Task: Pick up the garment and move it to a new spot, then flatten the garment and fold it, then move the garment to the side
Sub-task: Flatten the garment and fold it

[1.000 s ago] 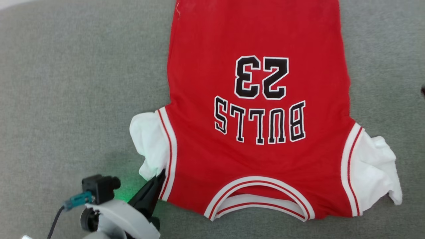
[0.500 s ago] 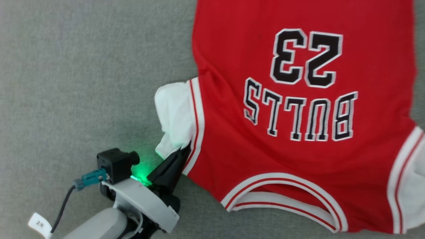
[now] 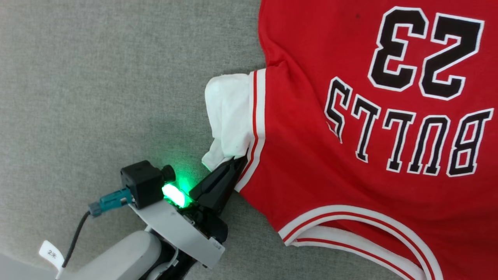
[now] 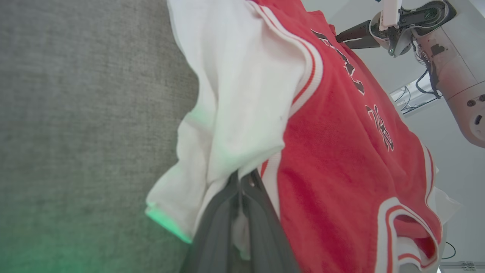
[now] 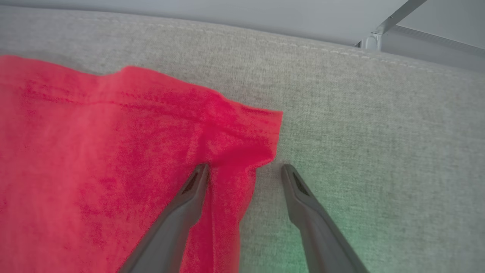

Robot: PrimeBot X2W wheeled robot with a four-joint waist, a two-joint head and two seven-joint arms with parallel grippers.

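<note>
Closest to the robot, the left tool [image 3: 237,165] is clamped shut on the garment [image 3: 350,175]. It bites where the crumpled white sleeve [image 3: 229,109] meets the striped armhole trim [image 3: 255,116], and the left wrist view shows cloth bunched between its dark fingers. The collar lies just beside it on the near side.

The garment rests spread out, lettering up, on the grey fabric-covered worktop [image 3: 97,77]. Its neck is toward the robot and its body runs away from it. The chest looks mostly smooth, but the held sleeve is rumpled and slightly raised.

At the far end, the right tool [image 5: 245,168] stands with its jaws wide apart and grips nothing. One finger is over the red cloth and the other over bare grey. A puckered hem corner [image 5: 261,129] sits just past the fingertips.

The garment appears to be already placed, so the step in hand looks like flattening, though it may be the start of a fold. The next move would call for the right tool to advance a little and close on that hem corner, taking every layer. The two tools could then draw apart gently to pull the body taut. The loose sleeve will probably need separate smoothing, and a hard tug could drag the whole garment across the worktop.
</note>
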